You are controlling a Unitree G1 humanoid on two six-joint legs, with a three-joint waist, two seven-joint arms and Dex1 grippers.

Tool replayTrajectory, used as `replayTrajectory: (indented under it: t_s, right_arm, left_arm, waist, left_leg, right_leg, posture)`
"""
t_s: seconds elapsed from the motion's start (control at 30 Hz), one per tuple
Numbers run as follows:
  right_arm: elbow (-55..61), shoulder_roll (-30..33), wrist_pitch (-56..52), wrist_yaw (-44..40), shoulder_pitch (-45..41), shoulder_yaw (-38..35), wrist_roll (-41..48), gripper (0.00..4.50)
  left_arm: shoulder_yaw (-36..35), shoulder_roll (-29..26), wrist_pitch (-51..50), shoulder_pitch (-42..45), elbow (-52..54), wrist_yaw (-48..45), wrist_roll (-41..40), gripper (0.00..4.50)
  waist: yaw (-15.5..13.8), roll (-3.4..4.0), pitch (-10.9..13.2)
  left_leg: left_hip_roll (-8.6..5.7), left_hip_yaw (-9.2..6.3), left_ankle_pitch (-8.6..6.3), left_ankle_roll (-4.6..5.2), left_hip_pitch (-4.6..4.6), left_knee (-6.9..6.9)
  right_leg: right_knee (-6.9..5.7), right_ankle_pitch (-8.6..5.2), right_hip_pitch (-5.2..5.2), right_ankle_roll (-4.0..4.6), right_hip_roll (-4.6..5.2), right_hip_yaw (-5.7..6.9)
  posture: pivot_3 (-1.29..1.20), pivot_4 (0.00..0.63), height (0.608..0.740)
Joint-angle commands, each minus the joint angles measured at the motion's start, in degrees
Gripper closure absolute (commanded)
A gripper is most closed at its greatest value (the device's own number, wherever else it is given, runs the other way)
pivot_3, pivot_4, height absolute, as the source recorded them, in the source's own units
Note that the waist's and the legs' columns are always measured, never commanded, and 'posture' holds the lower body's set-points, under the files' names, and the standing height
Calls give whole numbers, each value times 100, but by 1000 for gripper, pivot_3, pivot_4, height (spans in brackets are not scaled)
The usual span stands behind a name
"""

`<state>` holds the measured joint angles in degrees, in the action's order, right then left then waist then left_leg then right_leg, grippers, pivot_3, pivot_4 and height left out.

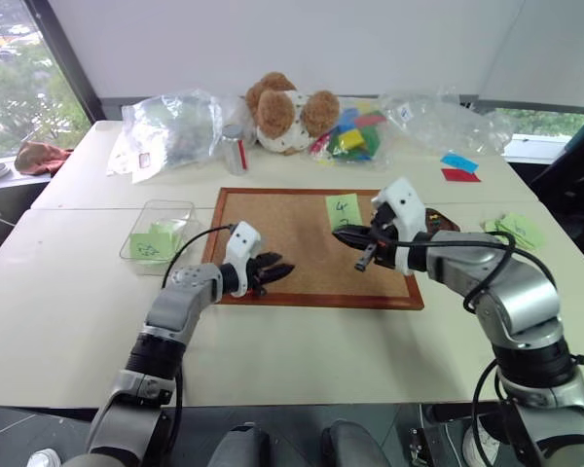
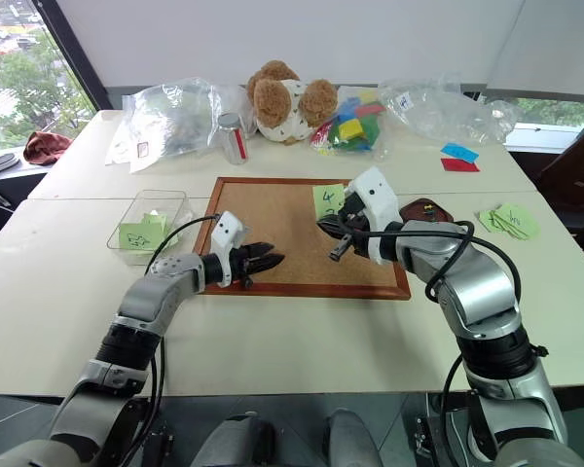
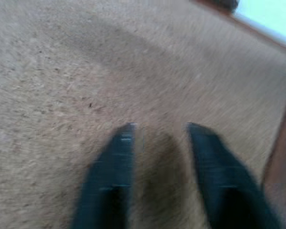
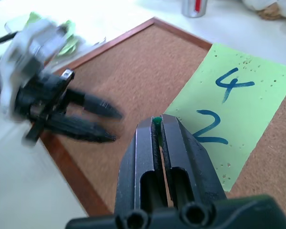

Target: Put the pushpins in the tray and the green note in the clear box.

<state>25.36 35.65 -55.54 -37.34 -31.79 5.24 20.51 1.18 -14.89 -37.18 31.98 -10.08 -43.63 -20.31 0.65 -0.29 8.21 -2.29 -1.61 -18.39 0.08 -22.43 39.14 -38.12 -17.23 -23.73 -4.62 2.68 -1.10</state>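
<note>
Left tool (image 1: 278,269) – fingers apart, low over corkboard (image 1: 302,233) | right tool (image 4: 158,125) – raised, pinching pushpin (image 4: 156,121)

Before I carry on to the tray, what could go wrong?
1. The right gripper pinches a tiny green thing, probably a pushpin, only at its very tips; it could slip out on the way.
2. The tray sits partly hidden behind that arm, so the drop may miss.
3. The note shows no pin; it may lie loose on the corkboard and slide when the open left gripper goes for it.
</note>
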Motion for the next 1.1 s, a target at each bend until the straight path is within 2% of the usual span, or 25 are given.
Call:
replayTrajectory:
  t_s: [0.03, 0.07, 0.27, 0.4, 0.57, 0.77, 0.87, 1.1]
  right_arm:
    - [362, 186, 62, -136, -20, 20, 75, 4500]
    - [391, 233, 72, -162, -29, 38, 80, 4500]
    - [453, 510, 250, -323, -112, 197, 2, 4500]
    - [487, 486, 267, -339, -262, 285, 2, 4500]
    - [540, 417, 227, -347, -420, 388, 36, 4500]
    - [653, 390, 158, -352, -497, 446, 109, 4500]
    - [706, 395, 124, -347, -503, 452, 136, 4500]
    - [778, 375, 46, -312, -534, 462, 187, 4500]
  left_arm:
    - [-756, 172, -858, 461, 497, 223, -1016, 321]
    - [-855, 195, -1008, 520, 531, 260, -1158, 44]
    - [-1716, 648, -2065, 980, 340, 848, -2342, 44]
    - [-1655, 908, -2632, 1044, 289, 1122, -2647, 44]
    - [-1905, 1404, -3280, 1053, 242, 1711, -3220, 44]
    - [-2151, 1784, -3432, 1113, 118, 2300, -3509, 44]
    - [-2183, 1863, -3460, 1115, 124, 2457, -3623, 843]
    - [-2285, 1981, -3523, 1037, 120, 2817, -3869, 4052]
  waist:
    - [-1, 0, 1]
    - [0, 0, 1]
    - [4, -4, 3]
    - [0, -5, 4]
    - [-4, -7, 4]
    - [-1, -8, 5]
    - [-3, -8, 5]
    - [-9, -8, 5]
  left_leg:
    - [0, 0, 0, -1, -3, 0]
    - [0, 0, 1, -3, -4, 0]
    - [0, 1, 18, -32, -4, 0]
    - [0, 1, 20, -36, -3, 1]
    - [0, 1, 22, -39, -3, 0]
    - [0, 1, 24, -42, -3, 0]
    - [0, 1, 25, -44, -3, -1]
    - [-1, 1, 25, -44, -3, 0]
  right_leg:
    - [-1, 0, -4, 0, 0, 0]
    - [-1, 0, -4, 0, 0, 1]
    - [2, 0, -4, -1, -1, 1]
    - [1, 0, -3, -1, -1, 1]
    - [2, 0, -4, -1, -1, 1]
    - [2, 0, -4, -1, -1, 0]
    - [1, 0, -5, -1, -2, 0]
    - [2, 0, -4, -1, -2, 0]
  posture:
    - [0, 150, 740]
    - [0, 150, 740]
    - [0, 150, 740]
    - [0, 150, 740]
    - [0, 150, 740]
    - [0, 150, 740]
    - [0, 150, 740]
    - [0, 150, 740]
